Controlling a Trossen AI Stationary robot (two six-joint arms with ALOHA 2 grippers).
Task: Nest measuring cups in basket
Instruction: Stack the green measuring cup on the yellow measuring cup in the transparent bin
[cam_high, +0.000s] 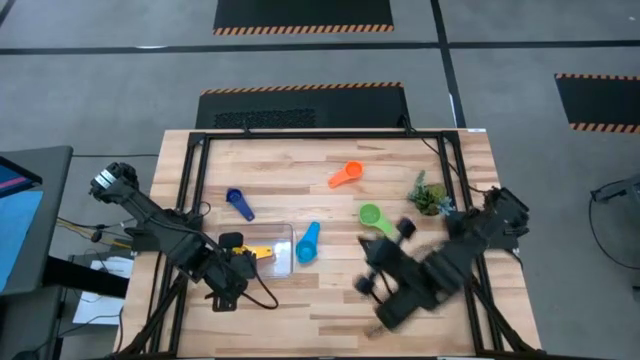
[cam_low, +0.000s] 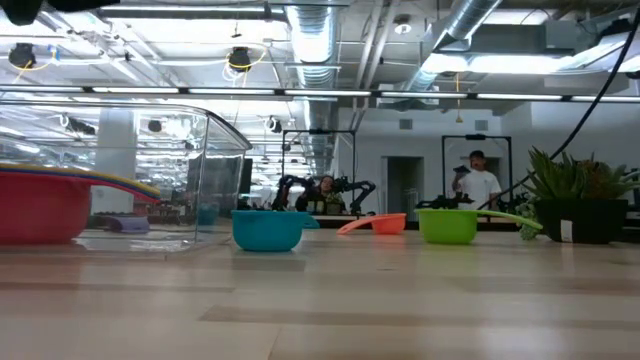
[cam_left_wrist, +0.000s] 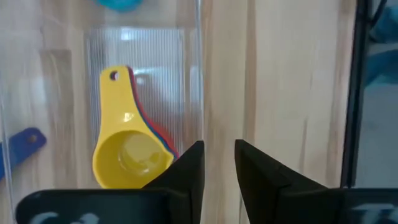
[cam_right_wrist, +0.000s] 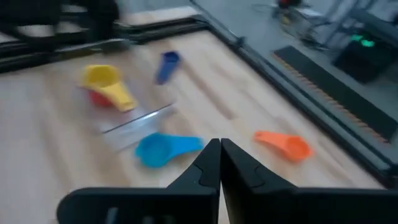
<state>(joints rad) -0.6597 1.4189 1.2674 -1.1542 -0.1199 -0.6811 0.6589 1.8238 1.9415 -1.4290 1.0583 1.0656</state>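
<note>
The clear basket (cam_high: 283, 262) sits at the table's near left and holds a yellow cup (cam_left_wrist: 132, 155) nested on a red one (cam_low: 40, 205). My left gripper (cam_left_wrist: 219, 162) hovers at the basket's near wall, slightly open and empty. Loose on the table are a light blue cup (cam_high: 307, 242), a dark blue cup (cam_high: 240, 203), an orange cup (cam_high: 345, 175) and a green cup (cam_high: 373, 216). My right gripper (cam_right_wrist: 219, 149) is shut and empty above the table's near right; it also shows in the high view (cam_high: 372, 270), short of the light blue cup (cam_right_wrist: 163, 149).
A small dark-green potted plant (cam_high: 430, 195) stands at the right, beside the right arm. A black frame (cam_high: 200, 180) runs along the table's sides. Bare wood lies in the table's middle and along its near edge. People stand far off in the room (cam_low: 478, 180).
</note>
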